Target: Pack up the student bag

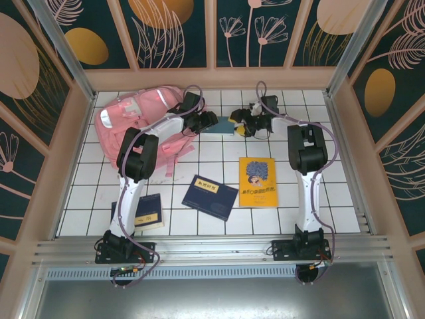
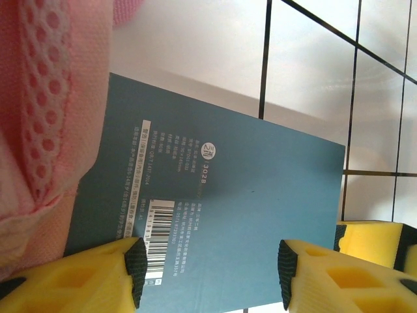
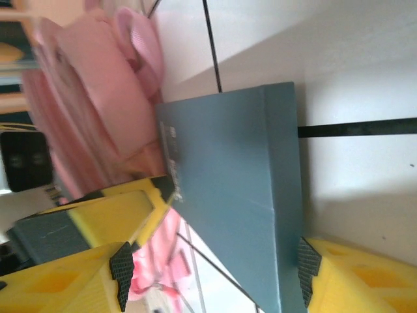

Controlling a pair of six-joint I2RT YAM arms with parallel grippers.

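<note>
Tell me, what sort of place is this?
Probably a robot practice booth: two arms bolted to a metal rail, a white tiled table fenced by leaf-patterned panels, and a pink backpack with books laid out.

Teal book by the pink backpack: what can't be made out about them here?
Teal rectangular book: back-cover print too small to read in the left wrist view; its near end is cut off by the bottom edge.
Pink fabric backpack: the left arm covers part of it in the top view; blurred in the right wrist view.
Right pincer: whether its fingers touch the book is unclear.
</note>
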